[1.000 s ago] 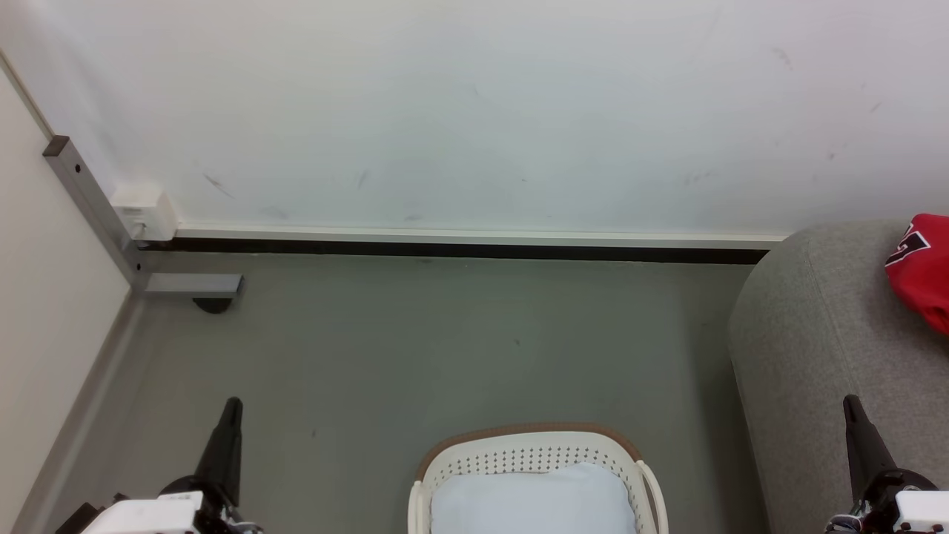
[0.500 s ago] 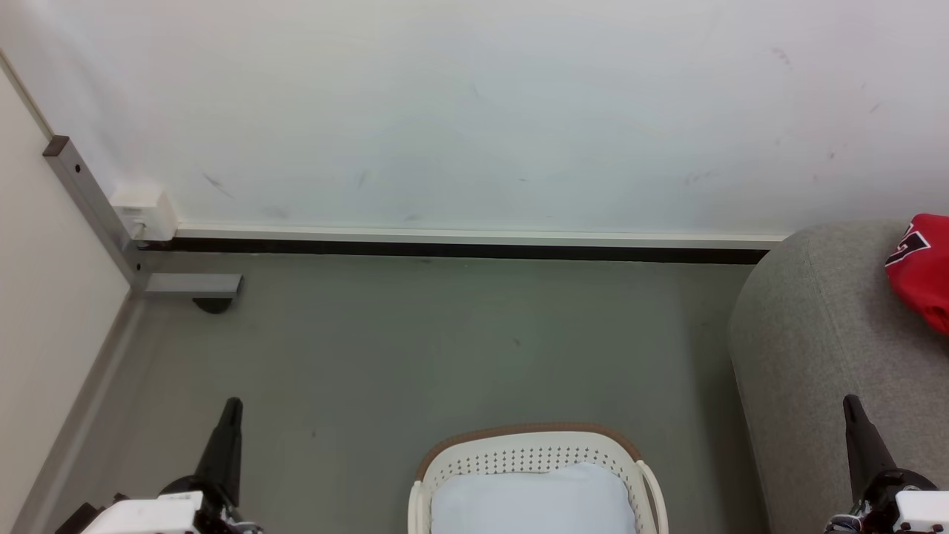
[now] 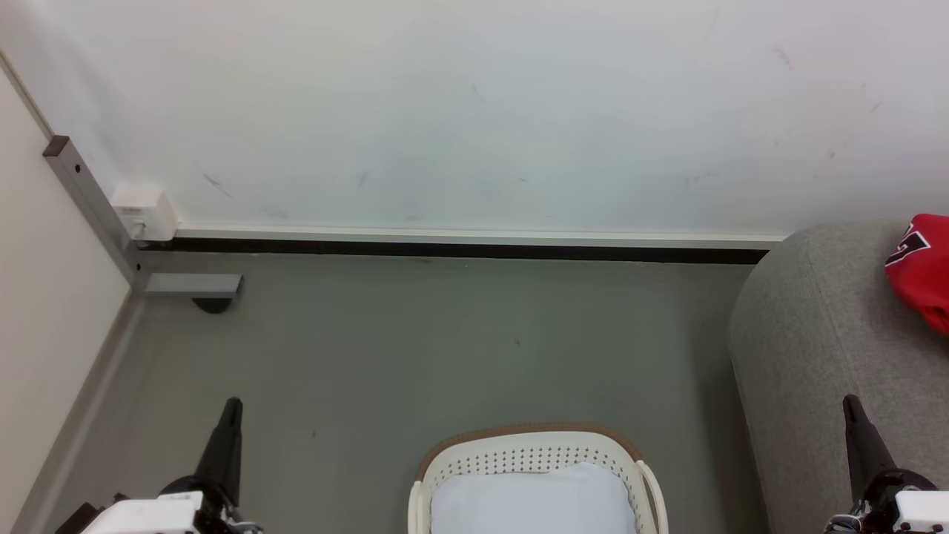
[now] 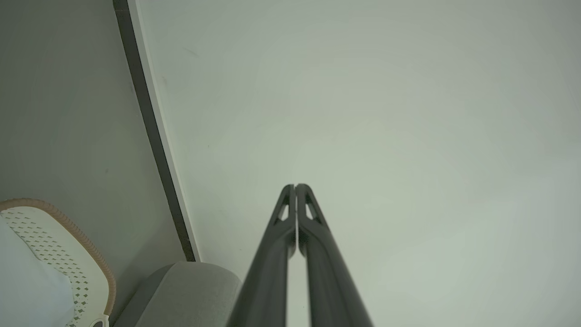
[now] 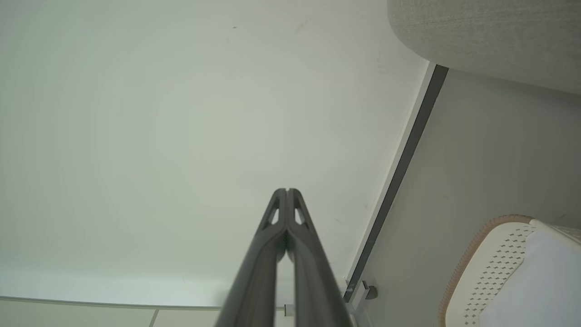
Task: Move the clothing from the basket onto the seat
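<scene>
The red clothing with a dark letter mark lies on the grey seat at the right edge of the head view. At the bottom centre stands the cream basket with its brown rim, holding a pale blue-white cloth. My left gripper is shut and empty at the lower left, well left of the basket. My right gripper is shut and empty at the lower right, in front of the seat's arm. Both wrist views show shut fingertips, left gripper and right gripper, pointing at the white wall.
A white wall with a dark baseboard runs across the back. A grey metal post with a white box stands in the left corner. Grey floor lies between the wall and the basket.
</scene>
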You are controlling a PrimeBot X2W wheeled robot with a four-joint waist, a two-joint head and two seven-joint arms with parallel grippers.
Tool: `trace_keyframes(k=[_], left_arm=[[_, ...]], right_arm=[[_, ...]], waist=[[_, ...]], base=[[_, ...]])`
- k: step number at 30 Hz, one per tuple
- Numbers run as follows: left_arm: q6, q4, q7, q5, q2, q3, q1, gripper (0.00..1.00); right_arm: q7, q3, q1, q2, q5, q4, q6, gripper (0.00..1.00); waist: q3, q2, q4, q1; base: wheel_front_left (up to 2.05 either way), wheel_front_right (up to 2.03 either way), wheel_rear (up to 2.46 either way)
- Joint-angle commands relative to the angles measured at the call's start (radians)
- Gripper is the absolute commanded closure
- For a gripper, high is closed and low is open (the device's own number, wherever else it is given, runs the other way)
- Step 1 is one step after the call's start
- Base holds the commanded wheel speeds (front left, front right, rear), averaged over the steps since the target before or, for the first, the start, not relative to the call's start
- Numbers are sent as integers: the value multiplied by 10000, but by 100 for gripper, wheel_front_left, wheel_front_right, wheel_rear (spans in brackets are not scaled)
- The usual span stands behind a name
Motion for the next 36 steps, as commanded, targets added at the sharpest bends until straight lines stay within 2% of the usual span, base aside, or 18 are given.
trace_keyframes(k=[1,36], left_arm=[[-47,-33,34,-136,74,17,-89,100],[-47,-34,33,-137,74,16,-88,100]], right_arm=[[28,-46,-125,3,-87,-47,-21,100],[35,-50,-126,6,-94,-47,-21,100]], waist=[[0,0,0,0],[0,0,0,0]], base=[[0,0,0],[0,0,0]])
